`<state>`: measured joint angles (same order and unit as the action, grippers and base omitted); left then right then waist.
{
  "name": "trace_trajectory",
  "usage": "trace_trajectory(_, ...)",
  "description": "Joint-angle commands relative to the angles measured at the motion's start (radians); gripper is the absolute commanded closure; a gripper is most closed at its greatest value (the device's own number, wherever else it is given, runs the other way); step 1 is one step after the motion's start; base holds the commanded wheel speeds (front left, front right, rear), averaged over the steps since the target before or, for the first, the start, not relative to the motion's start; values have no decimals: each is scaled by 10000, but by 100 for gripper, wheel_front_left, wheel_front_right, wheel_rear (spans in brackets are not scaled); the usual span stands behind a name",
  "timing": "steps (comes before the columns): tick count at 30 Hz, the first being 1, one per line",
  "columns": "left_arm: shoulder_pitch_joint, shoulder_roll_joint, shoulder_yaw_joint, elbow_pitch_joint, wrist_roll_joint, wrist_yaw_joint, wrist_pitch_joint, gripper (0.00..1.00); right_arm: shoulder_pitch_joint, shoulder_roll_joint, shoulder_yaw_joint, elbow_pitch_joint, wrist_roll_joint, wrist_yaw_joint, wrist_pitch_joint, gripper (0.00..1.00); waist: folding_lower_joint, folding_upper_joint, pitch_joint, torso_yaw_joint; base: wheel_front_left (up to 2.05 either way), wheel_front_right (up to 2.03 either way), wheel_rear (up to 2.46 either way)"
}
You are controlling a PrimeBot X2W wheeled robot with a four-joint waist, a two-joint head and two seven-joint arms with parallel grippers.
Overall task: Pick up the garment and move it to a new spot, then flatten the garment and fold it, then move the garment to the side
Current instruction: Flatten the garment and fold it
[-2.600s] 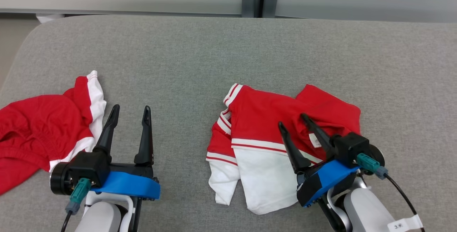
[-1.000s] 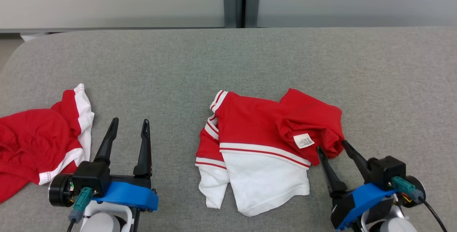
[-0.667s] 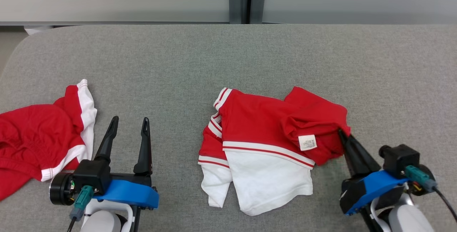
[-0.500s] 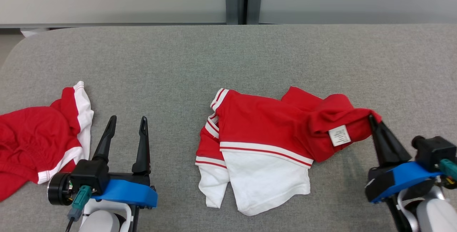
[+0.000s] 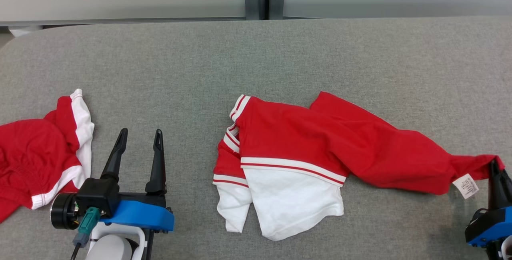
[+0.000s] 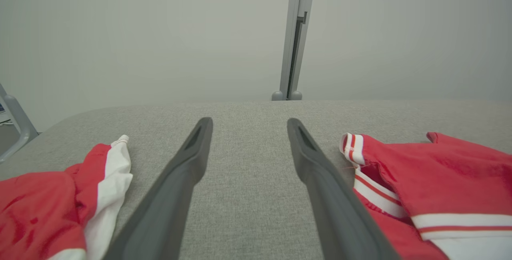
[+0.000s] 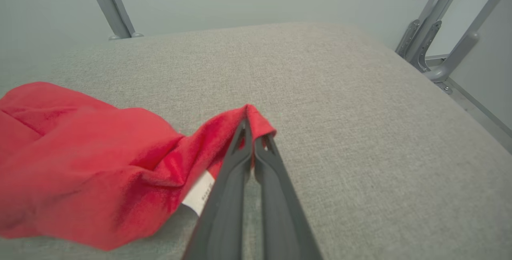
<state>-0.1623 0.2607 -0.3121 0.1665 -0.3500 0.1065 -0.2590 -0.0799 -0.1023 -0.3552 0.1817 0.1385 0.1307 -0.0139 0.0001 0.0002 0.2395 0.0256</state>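
Garment (image 5: 304,148) lies mid-pad, a bit right of centre, red part on top and white part toward the robot. One red corner runs out in a long tongue to the far right and looks raised slightly off the grey pad (image 5: 256,60). Right gripper (image 5: 495,165) is pinched tight on that corner, fingers together with red cloth between the tips. I read this as the spread-out step: hold one corner and tension the bunched part so it opens flat before folding. The bulk rests on the pad, so friction probably anchors it. Label (image 5: 466,186) hangs just beside the pinch, so the grip is likely near a seam or hem; can't tell which. Left gripper (image 5: 141,132) sits low over bare pad between the two cloths, fingers spread wide, nothing in them, probably placed to take the side near the striped cuff (image 5: 239,107). Second garment (image 5: 36,156) is heaped at the left, well apart, cut off by the frame edge. Unknowns: right gripper body is mostly out of frame in the head view, layer count in the pinch is unclear, label print is unreadable, and whatever is tucked under the garment's left side is hidden.
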Motion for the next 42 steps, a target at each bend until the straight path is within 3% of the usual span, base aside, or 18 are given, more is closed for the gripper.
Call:
trace_trajectory(1, -110, 44, 5, 2, 36, 18, -58, 0, 68, 30, -56, 57, -36, 1, -117, 0, -1, -2, -6, -13, 0, 0, 0)
trace_trajectory(9, 202, 141, 48, -1, -29, 82, -57, 0, 435, 306, -172, 26, -249, 1, -883, 0, -1, -2, -195, -204, 0, 0, 0)
trace_trajectory(19, 683, 296, 66, -175, -100, 304, 102, 0, 989, 471, 1451, -2554, -437, 1, -763, 0, -1, -2, -793, -287, 0, 0, 0)
trace_trajectory(25, 1004, 313, -38, -348, -105, 442, 238, 0, 1314, 494, 2013, -3238, -354, 1, -392, 0, -1, -2, -1085, -218, 0, 0, 0)
trace_trajectory(42, 964, 369, -191, -556, -161, 526, 316, 0, 1351, 517, 2027, -3372, -296, 1, -159, 0, -1, -2, -1044, -191, 0, 0, 0)
